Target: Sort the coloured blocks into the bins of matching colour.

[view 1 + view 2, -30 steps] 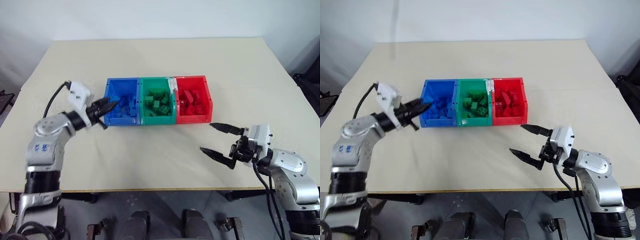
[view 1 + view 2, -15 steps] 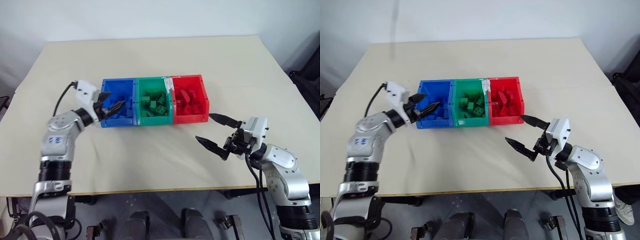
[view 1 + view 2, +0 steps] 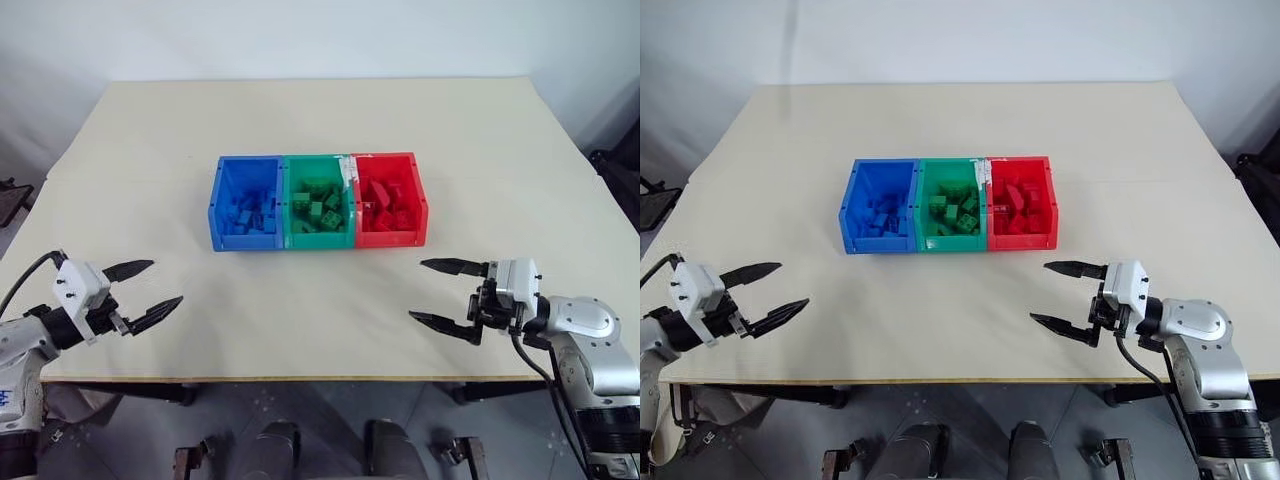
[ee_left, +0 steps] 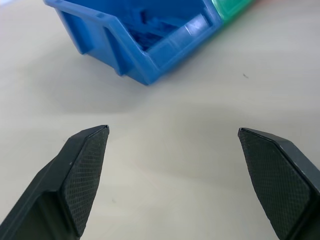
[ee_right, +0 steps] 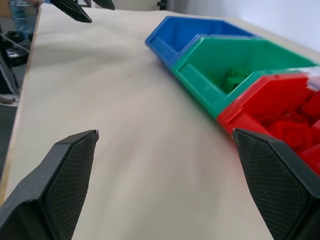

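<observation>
On the table [image 3: 300, 120] no loose block is seen; the blocks [image 3: 318, 208] lie sorted by colour in the bins [image 3: 214, 212] at the middle, so the task is judged finished. The left gripper [image 3: 142, 292], withdrawn from the blue bin to the near left, is spread empty; the right gripper [image 3: 446, 294] is spread empty too.

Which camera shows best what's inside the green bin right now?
The right eye view: it looks down into the green bin, showing green blocks. The right wrist view shows its side and a few blocks, the left wrist view just a corner.
</observation>
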Robot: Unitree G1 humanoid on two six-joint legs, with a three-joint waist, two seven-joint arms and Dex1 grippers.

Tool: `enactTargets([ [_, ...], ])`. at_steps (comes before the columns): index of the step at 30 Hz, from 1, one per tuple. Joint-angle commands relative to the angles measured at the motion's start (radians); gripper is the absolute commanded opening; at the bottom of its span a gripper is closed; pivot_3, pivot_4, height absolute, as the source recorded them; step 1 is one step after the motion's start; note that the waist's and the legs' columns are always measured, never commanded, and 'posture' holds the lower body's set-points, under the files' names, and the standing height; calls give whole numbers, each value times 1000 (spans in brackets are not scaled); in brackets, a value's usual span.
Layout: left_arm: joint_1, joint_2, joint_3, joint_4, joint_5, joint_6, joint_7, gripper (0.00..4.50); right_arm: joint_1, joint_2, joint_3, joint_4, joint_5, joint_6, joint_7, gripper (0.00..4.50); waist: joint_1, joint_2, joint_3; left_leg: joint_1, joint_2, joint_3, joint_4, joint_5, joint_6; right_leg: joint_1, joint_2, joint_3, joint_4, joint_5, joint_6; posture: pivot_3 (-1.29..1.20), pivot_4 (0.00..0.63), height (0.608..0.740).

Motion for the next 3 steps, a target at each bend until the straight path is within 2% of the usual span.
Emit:
enactTargets([
  [1,7,-18,-1,-72,-19,-13,22,4397,-14,-9,-23,23,1,-31,14,4500,0,0,0,0,0,0,0,0,0,0,0,0,0,0,0,0,150,740],
  [3,7,-31,-10,-94,-15,-14,41,4397,-27,-10,-26,47,-1,-38,17,4500,-1,0,0,0,0,0,0,0,0,0,0,0,0,0,0,0,150,740],
])
